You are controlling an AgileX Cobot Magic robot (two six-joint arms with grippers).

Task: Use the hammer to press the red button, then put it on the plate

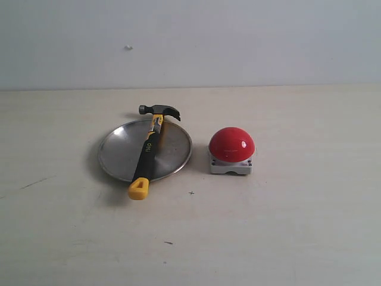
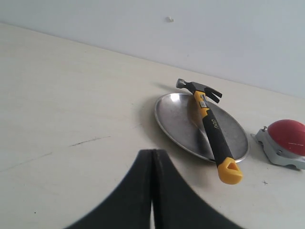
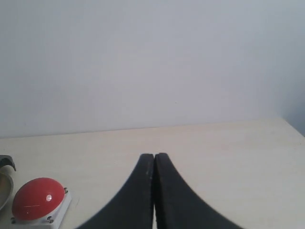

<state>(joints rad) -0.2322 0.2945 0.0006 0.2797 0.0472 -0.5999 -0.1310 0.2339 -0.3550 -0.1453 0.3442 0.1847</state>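
Judging by looks, the stiff, head-heavy hammer (image 1: 144, 156) on the plate (image 1: 119, 150) wants a mid-handle grip, with left gripper (image 2: 152, 152) and right gripper (image 3: 154, 156) jaws closed, empty.

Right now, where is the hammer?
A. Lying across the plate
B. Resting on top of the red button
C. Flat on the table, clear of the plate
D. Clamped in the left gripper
A: the hammer lies across the plate. Its head sticks out past the rim nearer the wall and its yellow tip overhangs the opposite rim. The red button stands apart beside the plate.
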